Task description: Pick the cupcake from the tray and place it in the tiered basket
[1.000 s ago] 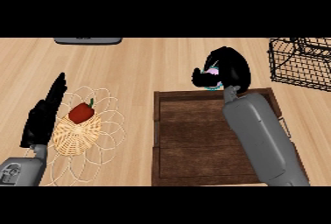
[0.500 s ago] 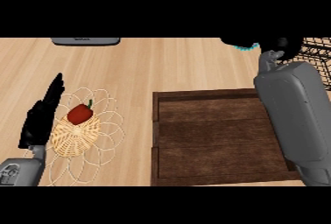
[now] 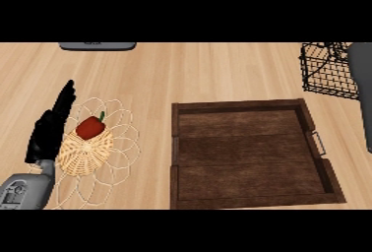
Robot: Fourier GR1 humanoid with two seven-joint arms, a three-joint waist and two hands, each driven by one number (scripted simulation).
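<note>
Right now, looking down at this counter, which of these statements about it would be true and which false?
1. A cupcake sits on the wooden tray. False: no cupcake shows on it.
2. A red pepper lies in the woven basket at the left. True.
3. The left hand is curled round the pepper. False: its fingers are straight, and it rests beside the woven basket.
4. A black wire basket stands at the far right, beyond the tray. True.
5. The right hand hovers over the tray. False: only a grey forearm shows, at the right edge by the wire basket.
</note>
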